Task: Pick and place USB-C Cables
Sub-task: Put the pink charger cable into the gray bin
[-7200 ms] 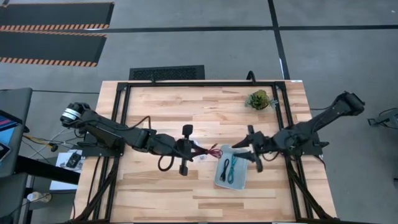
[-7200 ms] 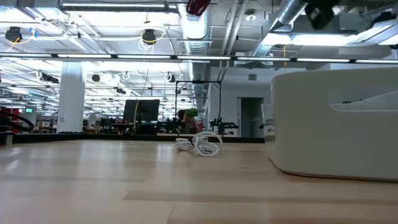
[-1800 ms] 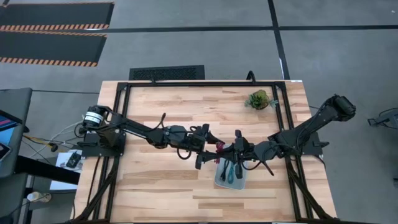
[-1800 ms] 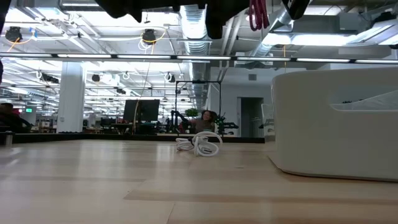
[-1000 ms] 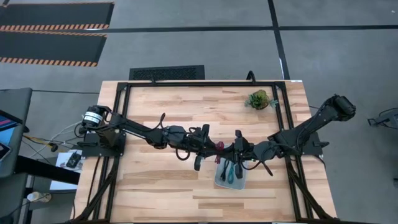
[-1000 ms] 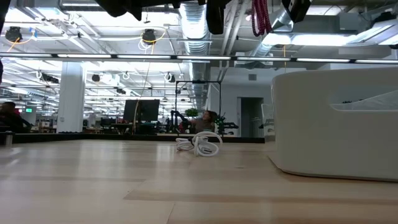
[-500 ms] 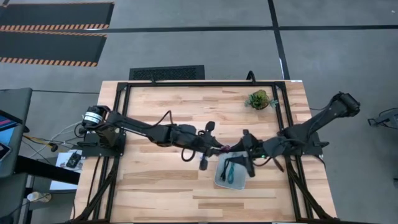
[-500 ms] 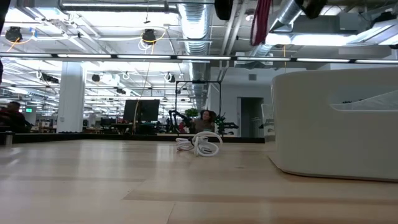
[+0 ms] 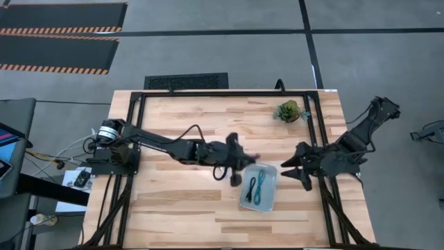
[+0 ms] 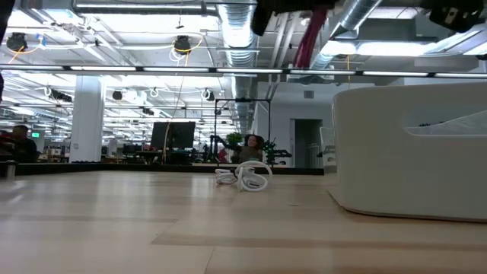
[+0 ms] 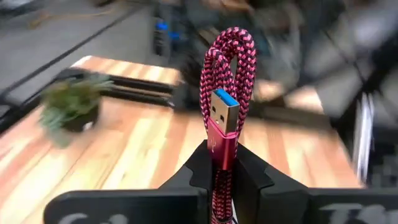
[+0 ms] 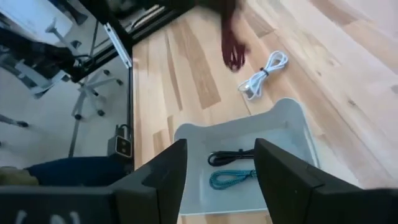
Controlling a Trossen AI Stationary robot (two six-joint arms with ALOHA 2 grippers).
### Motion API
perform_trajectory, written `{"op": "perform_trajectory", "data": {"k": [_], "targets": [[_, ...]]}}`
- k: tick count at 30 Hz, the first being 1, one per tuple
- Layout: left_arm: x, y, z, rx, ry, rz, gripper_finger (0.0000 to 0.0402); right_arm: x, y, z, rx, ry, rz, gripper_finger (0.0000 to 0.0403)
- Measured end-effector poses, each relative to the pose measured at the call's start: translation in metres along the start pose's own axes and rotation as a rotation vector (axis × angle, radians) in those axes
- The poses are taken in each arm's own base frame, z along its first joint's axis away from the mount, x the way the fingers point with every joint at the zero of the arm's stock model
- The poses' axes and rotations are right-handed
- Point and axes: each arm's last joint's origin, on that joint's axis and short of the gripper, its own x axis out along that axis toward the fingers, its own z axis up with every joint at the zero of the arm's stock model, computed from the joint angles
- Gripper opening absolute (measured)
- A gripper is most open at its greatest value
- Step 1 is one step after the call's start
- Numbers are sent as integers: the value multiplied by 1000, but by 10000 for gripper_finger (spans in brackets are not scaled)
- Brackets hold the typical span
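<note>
My left gripper (image 9: pixel 241 164) is shut on the dark red cable bundle (image 11: pixel 225 93), just left of the pale blue tray (image 9: pixel 270 198). The bundle also shows at the top of the low view (image 10: pixel 309 34). The teal cable (image 9: pixel 262 187) and the black cable (image 9: pixel 251 186) lie in the tray. They also show in the right wrist view as teal (image 12: pixel 231 179) and black (image 12: pixel 231 157). The white cable (image 12: pixel 263 74) lies coiled on the table left of the tray. My right gripper (image 9: pixel 294 171) is open and empty, right of the tray. My left gripper pinches the dark red bundle between its two fingers, just below the plug (image 11: pixel 222 163). The plug with its blue insert (image 11: pixel 225 111) and the looped end (image 11: pixel 227 42) stick out past the fingertips. The bundle is lifted clear of the table.
A small green plant (image 9: pixel 288 111) stands at the far right of the table. A black frame rail (image 9: pixel 229 93) runs along the far edge. Bare wood (image 9: pixel 173 208) lies nearer than the tray.
My left gripper has carried the dark red bundle toward the table's right edge, up to the tray's left side, still lifted clear. My right gripper has drawn back from over the tray toward the right edge.
</note>
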Motion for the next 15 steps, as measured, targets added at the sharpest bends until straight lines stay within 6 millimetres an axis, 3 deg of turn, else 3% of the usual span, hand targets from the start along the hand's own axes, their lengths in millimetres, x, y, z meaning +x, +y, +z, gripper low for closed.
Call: {"op": "perform_trajectory", "data": {"k": [5, 10, 15], "targets": [[11, -14, -19, 431, 48, -219, 11, -7, 1, -2, -6, -12, 17, 196], [20, -23, -38, 843, 53, -318, 23, -4, 2, -3, -13, -7, 10, 187], [25, -34, -52, 1102, 36, -370, 12, -1, 2, -5, -30, 1, -6, 180]]}}
